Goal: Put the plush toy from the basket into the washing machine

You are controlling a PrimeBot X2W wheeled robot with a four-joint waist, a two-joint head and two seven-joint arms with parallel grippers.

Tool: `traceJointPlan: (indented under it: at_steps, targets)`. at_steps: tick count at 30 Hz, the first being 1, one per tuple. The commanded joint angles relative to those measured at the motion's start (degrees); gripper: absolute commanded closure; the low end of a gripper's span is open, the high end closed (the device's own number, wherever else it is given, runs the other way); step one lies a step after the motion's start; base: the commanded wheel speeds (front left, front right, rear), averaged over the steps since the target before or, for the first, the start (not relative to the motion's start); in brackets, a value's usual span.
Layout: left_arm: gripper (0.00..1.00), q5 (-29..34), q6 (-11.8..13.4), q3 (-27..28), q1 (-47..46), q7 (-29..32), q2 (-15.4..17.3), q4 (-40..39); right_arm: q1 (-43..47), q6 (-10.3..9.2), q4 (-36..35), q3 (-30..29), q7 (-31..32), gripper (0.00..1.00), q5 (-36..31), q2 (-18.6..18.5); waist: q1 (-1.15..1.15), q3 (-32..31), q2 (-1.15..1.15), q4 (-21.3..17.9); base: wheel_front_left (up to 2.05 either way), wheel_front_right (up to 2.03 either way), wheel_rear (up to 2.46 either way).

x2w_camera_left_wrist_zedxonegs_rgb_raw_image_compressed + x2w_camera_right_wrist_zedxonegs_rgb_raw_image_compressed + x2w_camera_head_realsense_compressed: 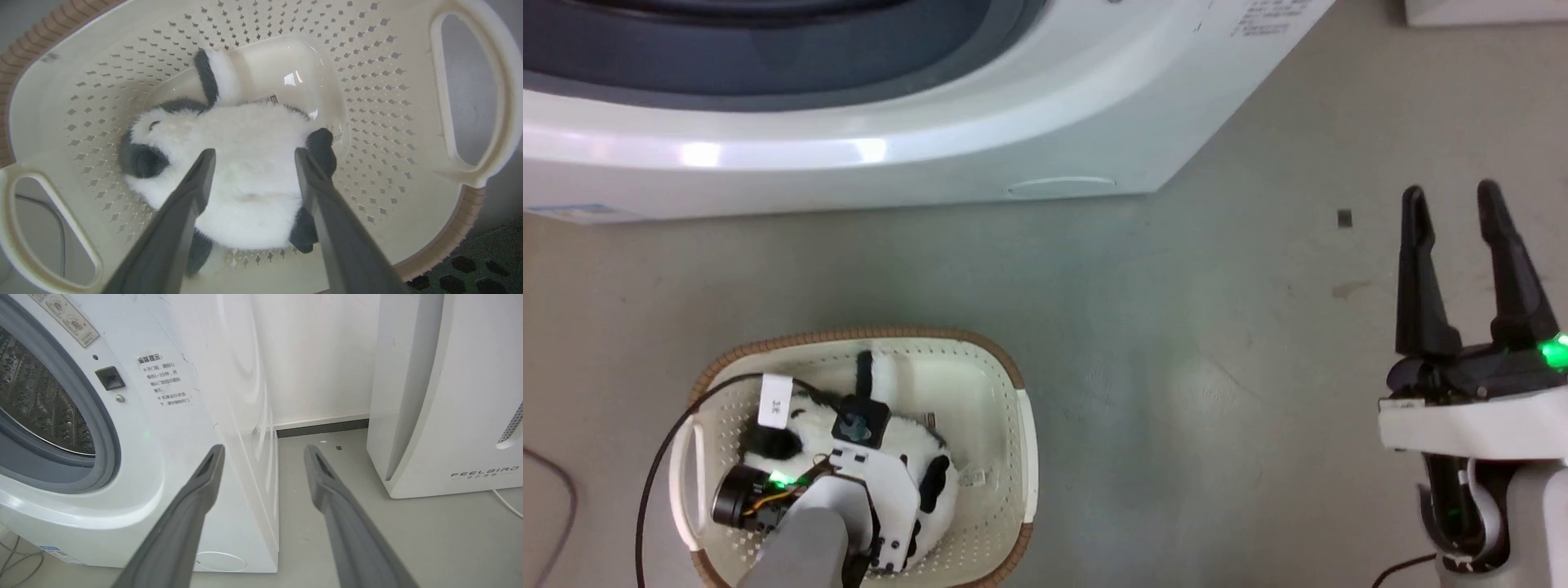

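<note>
One plush toy [249, 122] is lying under the left gripper [254, 153].
The big washing machine [849, 155] is standing well apart from the basket [866, 335], with grey floor [1176, 343] between them. The plush toy is resting on the basket's bottom, stretching sideways past both fingers, so the spread fingers are sitting over its soft middle. The basket walls are standing close around. The right gripper [1451, 189] is hanging far off to the side, fingers apart, holding nothing.

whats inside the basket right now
The plush toy lies on the floor of the basket. The left gripper is in there too, open fingers either side of its body. Bits of a printed sticker peek out beside it. Whatever lies under the toy is covered.
</note>
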Motion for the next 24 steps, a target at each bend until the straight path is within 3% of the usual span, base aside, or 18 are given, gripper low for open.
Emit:
traceJointPlan:
  at_steps: [1, 24]
  targets:
    - [0.00, -0.2, 0.3, -0.5, -1.6, 0.3, 0.5, 1.5, -1.5, -0.03, -0.5, -0.2, -0.6, 0.00, 0.6, 0.0, -0.01, 1.4, 0.00, -0.2, 0.00, 0.00, 0.00]
    - [0.00, -2.8, 1.1, -5.4, -11.5, -0.1, 1.5, 15.0, -7.2, -0.04, -2.7, -1.9, -3.3, 0.00, 4.3, 0.0, -0.01, 11.9, 0.00, -1.1, 0.00, 0.00, 0.00]
